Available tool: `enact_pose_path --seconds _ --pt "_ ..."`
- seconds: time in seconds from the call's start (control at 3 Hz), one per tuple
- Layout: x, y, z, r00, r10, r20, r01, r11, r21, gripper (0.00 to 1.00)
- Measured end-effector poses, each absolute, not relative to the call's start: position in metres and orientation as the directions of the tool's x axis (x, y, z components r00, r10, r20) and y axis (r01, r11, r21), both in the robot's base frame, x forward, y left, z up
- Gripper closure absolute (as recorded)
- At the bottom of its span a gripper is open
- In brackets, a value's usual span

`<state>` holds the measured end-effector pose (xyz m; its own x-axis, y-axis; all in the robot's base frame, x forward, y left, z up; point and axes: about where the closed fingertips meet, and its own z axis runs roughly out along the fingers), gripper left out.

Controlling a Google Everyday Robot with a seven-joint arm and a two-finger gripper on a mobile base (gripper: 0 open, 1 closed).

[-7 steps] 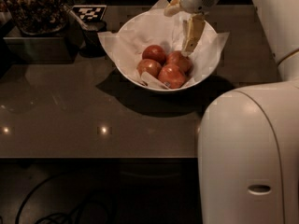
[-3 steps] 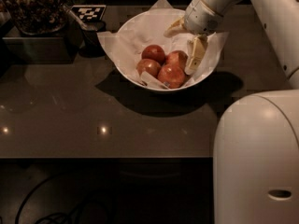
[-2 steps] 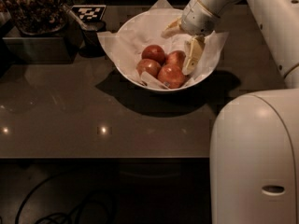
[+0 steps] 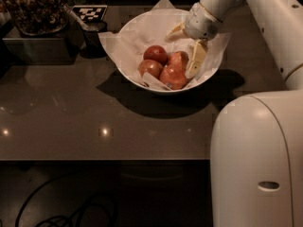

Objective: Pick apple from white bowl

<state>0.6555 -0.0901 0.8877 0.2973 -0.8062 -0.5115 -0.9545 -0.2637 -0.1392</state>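
Camera view: the gripper (image 4: pixel 186 46) has dropped from above the white bowl (image 4: pixel 127 38) down into it. It now sits at the 3 o'clock side of the fruit pile, with barely any move in the last fraction of a second. The claw is spread wide and has hold of nothing. One finger points down along the bowl's right wall; the other sticks out toward 8 o'clock, above the fruit.

The apple (image 4: pixel 178 59), the palest one, sits at 2 o'clock in the pile, just beside the lower finger; can't tell if they touch. The dark red apple (image 4: pixel 155 54) is at 11 o'clock and the redder apples (image 4: pixel 150 68) are at 8 and 6 o'clock. None have shifted.

Meaning: the approach looks done but no grasp yet. The claw probably has to straddle the pale one, then close.

Writing: a checkered marker (image 4: pixel 89 12) lies on the counter (image 4: pixel 94 108) at 10 o'clock of the bowl, pattern only, no letters. No brand or label is readable, including on the robot body (image 4: pixel 255 160).
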Motion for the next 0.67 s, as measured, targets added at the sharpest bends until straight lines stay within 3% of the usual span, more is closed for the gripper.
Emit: enact_pose_path --seconds 0.67 --pt "0.6578 -0.0972 0.8700 0.258 -0.813 -0.523 -0.965 -0.240 -0.102 0.11"
